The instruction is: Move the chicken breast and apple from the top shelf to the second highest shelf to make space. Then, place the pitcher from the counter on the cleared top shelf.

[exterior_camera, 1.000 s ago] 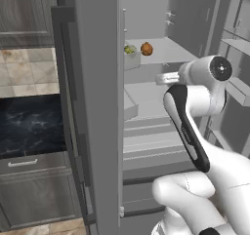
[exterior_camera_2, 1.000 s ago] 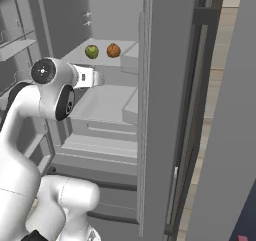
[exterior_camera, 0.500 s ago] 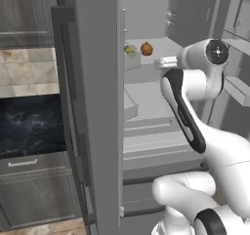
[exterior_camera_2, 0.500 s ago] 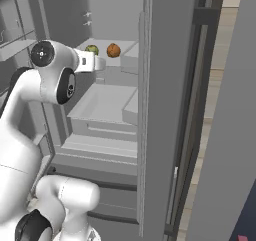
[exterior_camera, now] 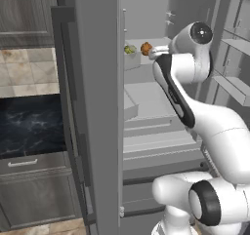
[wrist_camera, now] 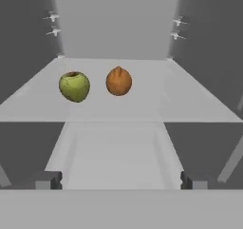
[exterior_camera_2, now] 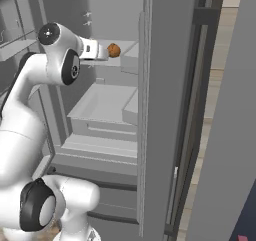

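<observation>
On the pale grey top shelf [wrist_camera: 185, 97] of the open fridge, the yellow-green apple [wrist_camera: 74, 86] lies left of the orange-brown chicken breast [wrist_camera: 118, 81], a small gap between them. My gripper [wrist_camera: 121, 180] is open and empty, level with the shelf's front edge and short of both. From the left base, the apple [exterior_camera: 129, 49] and chicken breast [exterior_camera: 145, 48] sit just beyond my hand. In the right base view the chicken breast [exterior_camera_2: 114, 50] shows past the hand. The second highest shelf [wrist_camera: 114, 152] lies bare below. The pitcher is out of view.
The open fridge door [exterior_camera: 95, 107] stands left of the arm, with door shelves [exterior_camera: 234, 85] on the right. The black marble counter [exterior_camera: 29, 124] lies beyond the door to the left, above grey drawers [exterior_camera: 34, 190]. A deep bin [exterior_camera_2: 102, 107] sits lower in the fridge.
The arm has risen and the hand has pushed forward, from below the top shelf up to its front edge. Apple and chicken breast have not moved.
</observation>
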